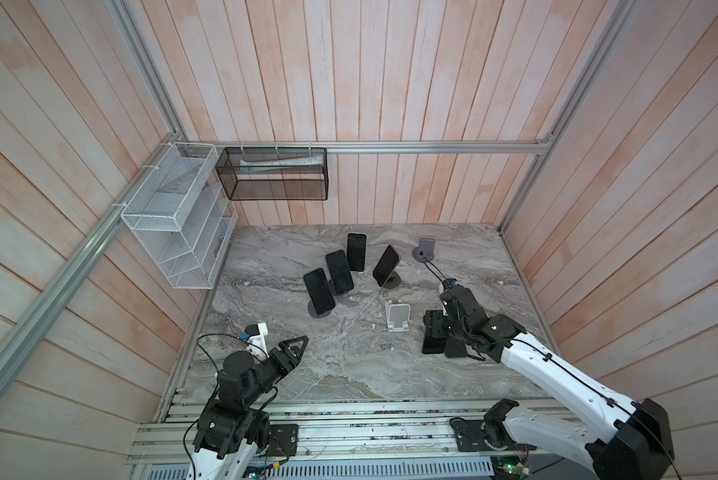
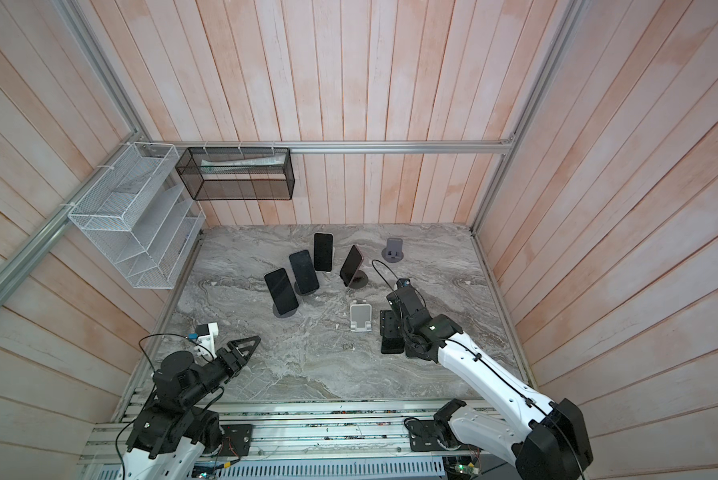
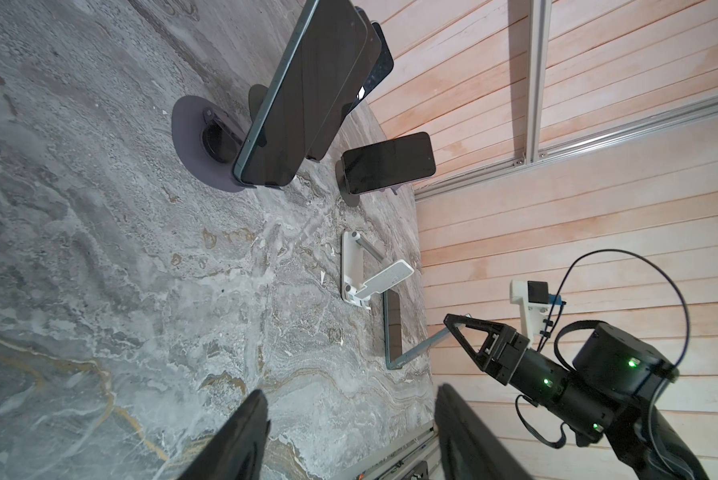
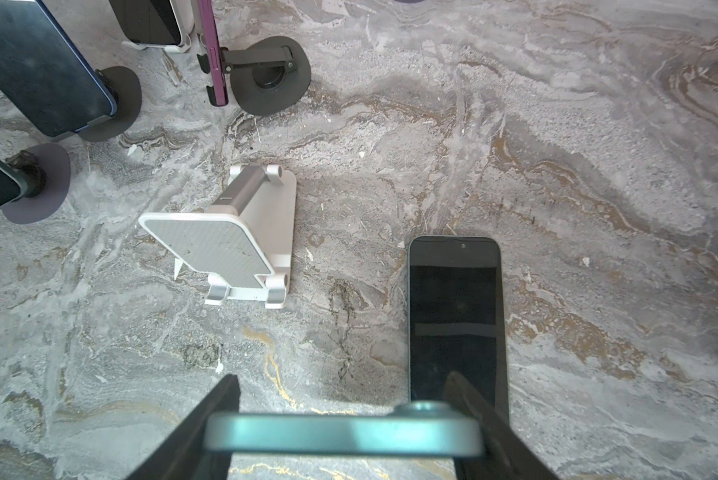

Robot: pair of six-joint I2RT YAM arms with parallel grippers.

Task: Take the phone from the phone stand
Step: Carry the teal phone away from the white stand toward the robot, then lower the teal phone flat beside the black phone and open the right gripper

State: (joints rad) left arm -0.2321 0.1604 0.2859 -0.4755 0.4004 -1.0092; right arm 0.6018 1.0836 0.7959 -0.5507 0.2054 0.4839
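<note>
Lower centre of both top views: bare marble tabletop [image 1: 349, 365], the widest free lane, running from the near edge up to the white folding stand [image 1: 398, 316]. Centre: phone cluster [image 1: 339, 272], four handsets on stands, three packed close with narrow gaps only, one tilted apart at the right. Left of the cluster: a free strip along the wall. Upper right: empty grey stand [image 1: 427, 249], open marble beside it. Right of the white stand: right gripper [image 1: 442, 338] clamped across a teal phone [image 4: 345, 432], a dark phone [image 4: 457, 307] flat just beside, closing that side. Upper left: white wire rack [image 1: 174, 220] and black mesh basket [image 1: 272, 174] hung above the table's edges.
</note>
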